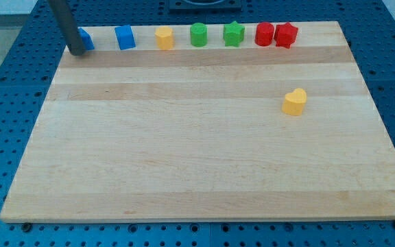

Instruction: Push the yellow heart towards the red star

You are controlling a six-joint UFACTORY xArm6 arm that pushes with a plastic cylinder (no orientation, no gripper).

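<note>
Approach step: my tip (78,51) upper left, touching a blue block (86,40), no gripper fitted; far from yellow heart (295,101). Next: cross to below the heart; push up toward red star (286,34).

Worktop (184,151): we log 7 blocks in a row along the view's top edge, 1 block apart from them.

Row, view's left to right: leftmost blue block (88,40), second blue block (125,37), yellow block (164,38), green cylinder (198,34), green star (234,33), red cylinder (264,33), red star (286,34). Last two touching or nearly so; others spaced.

Yellow heart (295,101) sits alone, twd the view's bottom from the red star, roughly in line w/ it, well apart from the row.

My tip (77,51) is at the row's left end, against the leftmost blue block's left side, partly covering it; far from the heart.
</note>
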